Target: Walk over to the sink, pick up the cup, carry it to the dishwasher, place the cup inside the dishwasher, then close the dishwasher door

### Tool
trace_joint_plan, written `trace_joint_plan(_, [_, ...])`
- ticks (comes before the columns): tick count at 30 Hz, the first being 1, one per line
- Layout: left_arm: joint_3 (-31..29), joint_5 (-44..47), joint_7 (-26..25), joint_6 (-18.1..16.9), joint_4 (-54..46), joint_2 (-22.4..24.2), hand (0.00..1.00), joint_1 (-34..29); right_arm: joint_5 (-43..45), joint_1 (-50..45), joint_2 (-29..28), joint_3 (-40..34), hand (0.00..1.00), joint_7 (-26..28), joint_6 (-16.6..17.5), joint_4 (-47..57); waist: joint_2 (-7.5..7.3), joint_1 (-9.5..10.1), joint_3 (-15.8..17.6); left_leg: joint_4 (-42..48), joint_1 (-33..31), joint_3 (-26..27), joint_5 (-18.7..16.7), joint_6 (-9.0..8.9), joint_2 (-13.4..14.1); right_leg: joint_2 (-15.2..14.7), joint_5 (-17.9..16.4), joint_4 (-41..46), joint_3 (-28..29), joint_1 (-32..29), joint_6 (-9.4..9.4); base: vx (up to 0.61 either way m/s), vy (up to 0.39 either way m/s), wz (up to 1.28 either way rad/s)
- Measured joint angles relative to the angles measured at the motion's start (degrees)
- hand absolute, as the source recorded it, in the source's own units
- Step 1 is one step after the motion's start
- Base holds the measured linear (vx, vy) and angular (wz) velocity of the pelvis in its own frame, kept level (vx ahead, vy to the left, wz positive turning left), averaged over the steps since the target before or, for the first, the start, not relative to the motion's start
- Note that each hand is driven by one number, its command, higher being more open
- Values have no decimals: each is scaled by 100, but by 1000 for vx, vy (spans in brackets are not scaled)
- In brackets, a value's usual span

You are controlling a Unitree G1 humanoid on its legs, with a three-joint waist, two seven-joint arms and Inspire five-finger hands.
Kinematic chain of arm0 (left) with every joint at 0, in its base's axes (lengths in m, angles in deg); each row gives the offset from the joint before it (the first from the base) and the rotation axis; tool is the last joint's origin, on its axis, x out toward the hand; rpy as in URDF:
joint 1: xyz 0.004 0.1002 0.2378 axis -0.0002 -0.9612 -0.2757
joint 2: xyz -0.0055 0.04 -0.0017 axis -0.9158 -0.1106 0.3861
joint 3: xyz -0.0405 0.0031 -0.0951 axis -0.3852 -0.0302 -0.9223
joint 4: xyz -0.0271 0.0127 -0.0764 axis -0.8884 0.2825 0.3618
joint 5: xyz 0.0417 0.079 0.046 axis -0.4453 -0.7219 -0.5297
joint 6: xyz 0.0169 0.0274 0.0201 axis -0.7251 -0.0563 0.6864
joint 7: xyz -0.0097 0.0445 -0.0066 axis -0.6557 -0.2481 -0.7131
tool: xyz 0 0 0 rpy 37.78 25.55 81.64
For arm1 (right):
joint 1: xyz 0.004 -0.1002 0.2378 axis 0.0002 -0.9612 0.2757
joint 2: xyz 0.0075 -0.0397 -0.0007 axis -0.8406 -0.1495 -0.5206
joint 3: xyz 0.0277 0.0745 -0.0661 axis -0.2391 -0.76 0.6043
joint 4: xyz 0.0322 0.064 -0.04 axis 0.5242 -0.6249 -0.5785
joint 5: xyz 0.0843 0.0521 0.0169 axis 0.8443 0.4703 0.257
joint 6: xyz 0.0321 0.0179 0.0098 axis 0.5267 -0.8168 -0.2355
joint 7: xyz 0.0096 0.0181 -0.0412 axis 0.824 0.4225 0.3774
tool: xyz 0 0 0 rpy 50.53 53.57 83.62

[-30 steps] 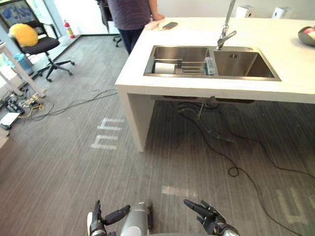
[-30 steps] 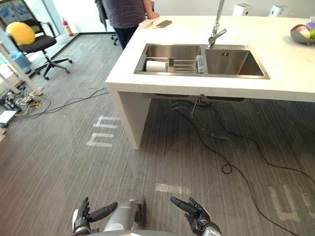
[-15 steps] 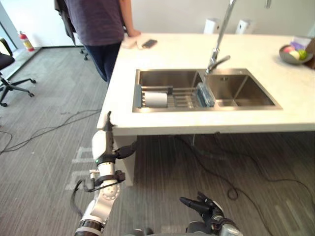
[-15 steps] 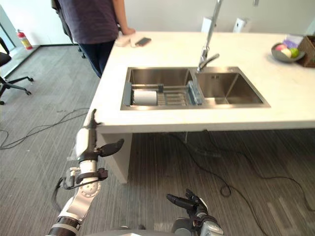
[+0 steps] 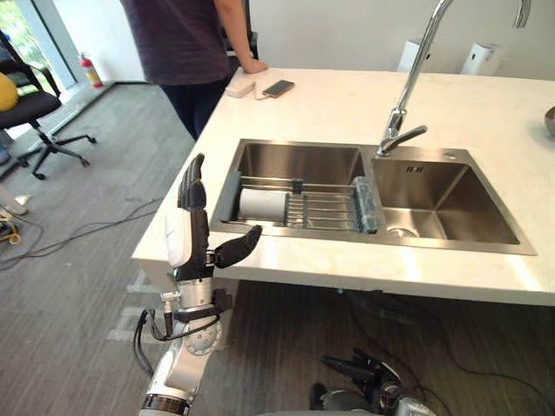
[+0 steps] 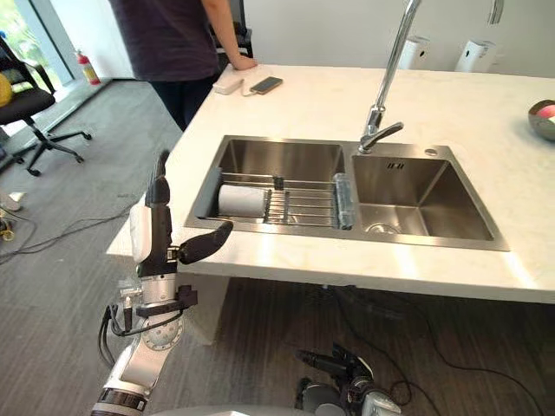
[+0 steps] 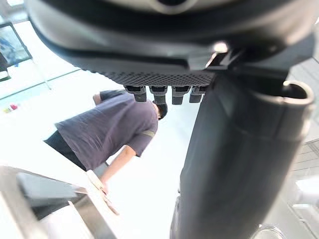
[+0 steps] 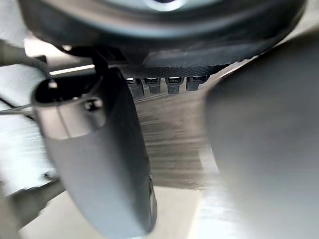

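A wide white surface (image 5: 329, 104) runs across the scene, with grey striped floor (image 5: 78, 260) around and below it. Set into the surface is a steel sink (image 5: 295, 161) with a left and a right bowl. A person (image 5: 178, 39) in a dark shirt stands at the far left corner of the surface, one hand resting on its edge. A black office chair (image 5: 35, 108) stands well apart on the floor to the left. A tall chrome faucet (image 5: 416, 74) rises behind the divide between the bowls. A wire dish rack (image 5: 321, 208) spans the left bowl.

The left hand (image 5: 186, 238) is raised at the near left edge of the surface, just beside the sink's left bowl; its fingers (image 5: 192, 178) point forward and slantingly up and the thumb sticks out toward the sink, with nothing held. The right hand (image 5: 368, 374) hangs low over the floor below the surface, fingers loosely spread and empty.

The white cup (image 5: 262, 205) lies on its side at the left end of the rack, inside the left bowl, apart from both hands. A dark phone (image 5: 278, 87) lies on the surface near the person's hand, beside a small pale box (image 5: 240, 88).
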Motion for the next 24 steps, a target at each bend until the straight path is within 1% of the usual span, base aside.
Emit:
trace_joint_plan(1, [-1, 0, 39, -20, -32, -7, 100, 4, 28, -4, 24, 7, 100, -25, -12, -36, 0, 0, -1, 34, -39, 170, -68, 42, 44, -4, 6, -119, -46, 161, -20, 233, -120, 29])
trace_joint_plan(2, [-9, -1, 113, -124, -121, -42, 100, 7, 90, -5, 62, 12, 100, -67, -20, -156, -28, 22, -20, -400, -3, 486, -107, 108, 35, -28, 75, -281, -98, 363, 12, 159, -64, 21])
trace_joint_plan(3, [-14, 1, 137, -192, -159, -50, 100, 11, 102, -8, 86, 11, 100, -83, -18, -209, 19, 46, -64, -804, 36, 612, -35, 153, 16, -20, 75, -344, -113, 421, 30, 248, -48, 19])
trace_joint_plan(4, [-3, 0, 232, -261, -262, -47, 100, 52, 224, 4, 180, 7, 100, -90, 1, -315, 213, 70, -125, -1610, 78, 700, 387, 202, -6, 57, 47, -352, -150, 439, 78, 203, 10, 4])
trace_joint_plan(5, [-8, 2, 353, -317, -296, -104, 100, 85, 246, 107, 199, -59, 100, -97, 26, -490, 320, 99, -170, -2057, 299, 715, 456, 4, -85, 54, 35, -338, -85, 457, 110, 246, 60, 0])
trace_joint_plan(6, [1, -1, 431, -313, -298, -159, 100, 127, 247, 141, 168, -82, 100, -93, 29, -524, 309, 96, -164, -2274, 388, 746, 541, 2, -150, 14, 35, -340, -65, 458, 133, 212, 77, -7])
trace_joint_plan(7, [69, -1, 642, -235, -298, -294, 100, 231, 249, 156, 137, -114, 100, -88, 85, -534, 295, 90, -157, -2674, 542, 805, 707, 17, -273, -69, 15, -346, -50, 421, 175, 201, 90, -4])
trace_joint_plan(8, [209, -1, 836, -98, -296, -465, 100, 326, 265, 174, 136, -146, 100, -83, 105, -563, 297, 59, -157, -3048, 688, 857, 869, 38, -381, -126, -3, -358, -35, 392, 214, 108, 78, -1])
trace_joint_plan(9, [290, -3, 941, -33, -293, -557, 100, 367, 267, 174, 131, -148, 100, -85, 116, -571, 298, 27, -158, -3197, 745, 864, 937, 49, -417, -143, -6, -380, -36, 396, 224, 89, 67, 2])
trace_joint_plan(10, [468, -9, 1171, 139, -289, -724, 100, 451, 264, 175, 121, -150, 100, -79, 140, -571, 299, -29, -159, -3410, 840, 870, 1025, 60, -463, -159, -4, -427, -41, 418, 248, 79, 52, 1])
trace_joint_plan(11, [651, -15, 1358, 285, -252, -850, 100, 538, 260, 181, 108, -149, 100, -71, 156, -572, 296, -60, -157, -3527, 893, 891, 1066, 61, -482, -160, 1, -445, -34, 421, 262, 70, 45, 0])
trace_joint_plan(14, [880, -39, 1734, 526, -113, -1000, 100, 638, 178, 224, 79, -141, 100, -13, 160, -593, 290, -153, -156, -3591, 953, 925, 1069, 60, -487, -153, 9, -479, -10, 455, 276, 31, 20, -6])
trace_joint_plan(16, [1031, -58, 2067, 721, 32, -1144, 100, 754, 192, 278, 77, -123, 100, -7, 85, -688, 282, -176, -160, -3674, 1044, 984, 1090, 48, -496, -126, 23, -525, 50, 501, 297, -10, 0, -10])
trace_joint_plan(19, [1146, -61, 2284, 807, 103, -1264, 100, 819, 191, 331, 86, -98, 100, -14, -10, -756, 268, -183, -168, -3717, 1070, 1015, 1117, 43, -501, -111, 51, -550, 90, 500, 332, -41, -3, -8])
trace_joint_plan(21, [1290, -62, 2494, 957, 131, -1401, 100, 909, 191, 335, 88, -93, 100, -17, -82, -757, 250, -187, -179, -3735, 1071, 1044, 1143, 43, -500, -97, 118, -617, 128, 503, 347, -62, -6, -8])
trace_joint_plan(24, [1304, 22, 2718, 1157, 206, -1536, 100, 1120, 192, 349, 95, -35, 100, -45, -155, -756, 224, -190, -196, -3797, 1081, 1150, 1202, 63, -515, -84, 255, -764, 219, 506, 329, -68, 14, -17])
